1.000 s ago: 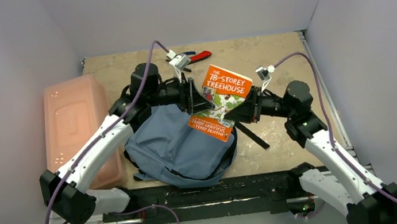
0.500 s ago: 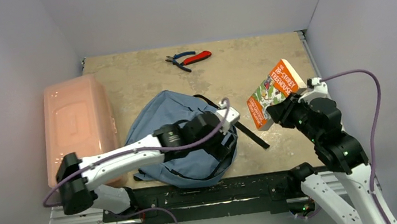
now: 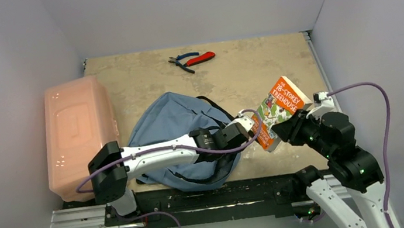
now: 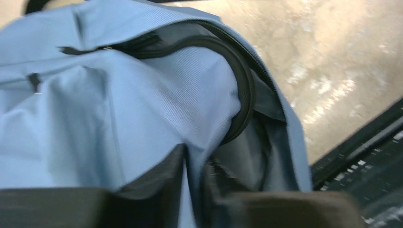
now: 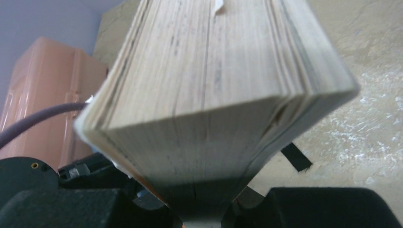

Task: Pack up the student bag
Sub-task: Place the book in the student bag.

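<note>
Student bag, grey-blue backpack, lies low centre of the top view on the tan surface, just right of the translucent pink plastic box. Left arm lies across the bag, and the left claw is at the bag's right edge. In the left wrist view the claw is narrow, with a fold of the bag's blue fabric pinched between its dark fingers, right under the dark zip trim that curves around the open mouth. The view is blurred.

Right claw is clamped on the lower end of an orange paperback, "The 78-Storey Treehouse", right of centre. The book is tilted, cover up, its lower corner near the left claw. The right wrist view shows the page edges wedged between the fingers and the pink box at the left.

Red and blue pliers sit at top centre, well apart from the bag.
</note>
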`<state>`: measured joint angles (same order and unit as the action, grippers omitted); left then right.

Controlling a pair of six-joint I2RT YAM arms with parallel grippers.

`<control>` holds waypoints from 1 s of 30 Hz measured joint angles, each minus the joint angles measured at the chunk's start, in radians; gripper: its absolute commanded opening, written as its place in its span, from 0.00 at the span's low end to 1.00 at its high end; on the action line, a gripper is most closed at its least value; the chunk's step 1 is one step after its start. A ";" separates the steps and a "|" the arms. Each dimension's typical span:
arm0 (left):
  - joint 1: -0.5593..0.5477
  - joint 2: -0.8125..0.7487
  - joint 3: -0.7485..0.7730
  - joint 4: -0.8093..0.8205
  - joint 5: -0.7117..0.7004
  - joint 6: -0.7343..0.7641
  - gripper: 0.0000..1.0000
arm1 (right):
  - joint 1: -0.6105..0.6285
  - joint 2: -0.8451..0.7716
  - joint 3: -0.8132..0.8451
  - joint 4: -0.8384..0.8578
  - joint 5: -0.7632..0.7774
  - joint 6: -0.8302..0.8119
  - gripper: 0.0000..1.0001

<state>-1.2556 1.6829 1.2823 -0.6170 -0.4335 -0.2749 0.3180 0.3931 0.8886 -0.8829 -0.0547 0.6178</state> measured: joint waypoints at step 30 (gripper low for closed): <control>0.157 -0.475 -0.022 -0.080 -0.048 0.108 0.00 | 0.025 0.421 -0.521 0.852 -0.852 0.599 0.00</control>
<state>-1.0985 1.2079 1.2602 -0.6971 -0.4816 -0.1669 0.3431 0.8139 0.3676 -0.0311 -0.9066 1.2167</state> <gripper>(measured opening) 0.026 0.302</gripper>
